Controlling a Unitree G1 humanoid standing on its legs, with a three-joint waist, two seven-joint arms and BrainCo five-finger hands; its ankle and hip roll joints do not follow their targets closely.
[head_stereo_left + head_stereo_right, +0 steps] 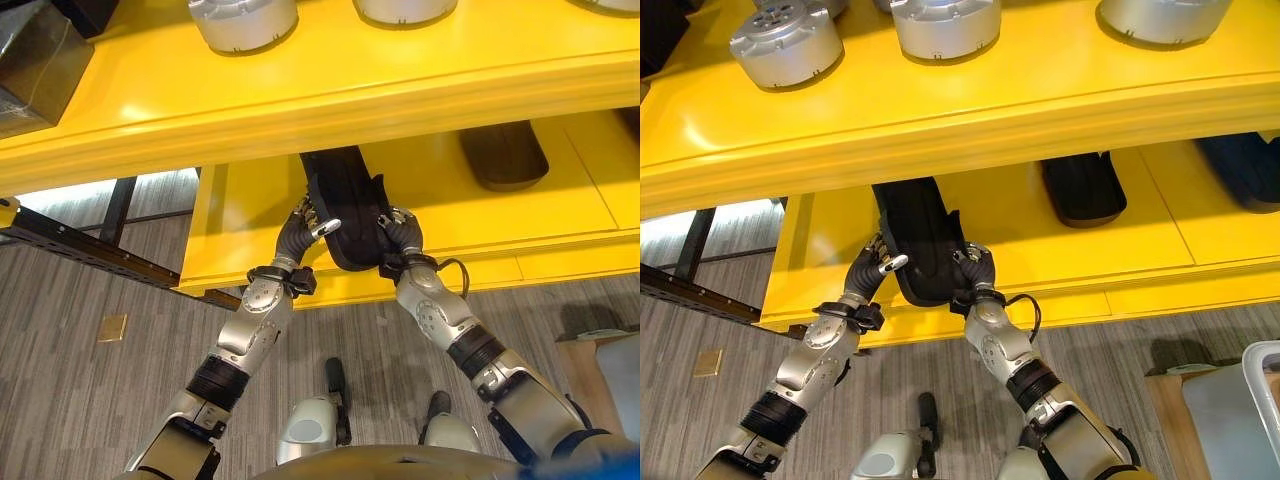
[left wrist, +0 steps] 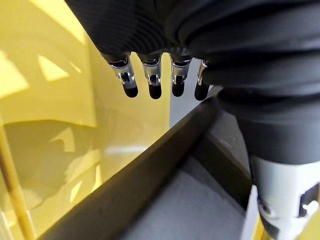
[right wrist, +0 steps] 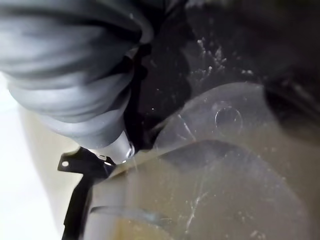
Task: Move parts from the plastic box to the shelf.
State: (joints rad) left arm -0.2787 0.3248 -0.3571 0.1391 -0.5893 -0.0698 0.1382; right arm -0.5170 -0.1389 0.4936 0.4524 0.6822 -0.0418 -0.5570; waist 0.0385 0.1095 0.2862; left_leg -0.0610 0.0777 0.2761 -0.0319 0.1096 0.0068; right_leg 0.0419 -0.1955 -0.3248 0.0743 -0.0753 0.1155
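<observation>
On the lower level of a yellow shelf (image 1: pixel 250 215), seen from the left eye view, a long black part (image 1: pixel 345 205) is held at its near end between both hands, its far end hidden under the upper shelf board (image 1: pixel 330 100). The left hand (image 1: pixel 308 222) is set against the part's left edge with one silver finger pointing across its top, while the right hand (image 1: pixel 398 232) is pressed to the right edge, fingers bent over the rim. A second dark part (image 1: pixel 503 155) is seen lying farther right on the same level, well apart, and round grey metal parts (image 1: pixel 243 22) are lined up on the upper board. From the right eye view, the same grip is shown, with a corner of a plastic box (image 1: pixel 1262 375) visible at the lower right, beside the floor. In the left wrist view, the left hand's fingers (image 2: pixel 152 82) are seen nearly straight in a row, dark tips apart from the yellow wall (image 2: pixel 45 100), with the part's black edge running below them. In the right wrist view, the dark cover is seen close against the black part; whether the right hand's fingers are curled tight cannot be told there.
</observation>
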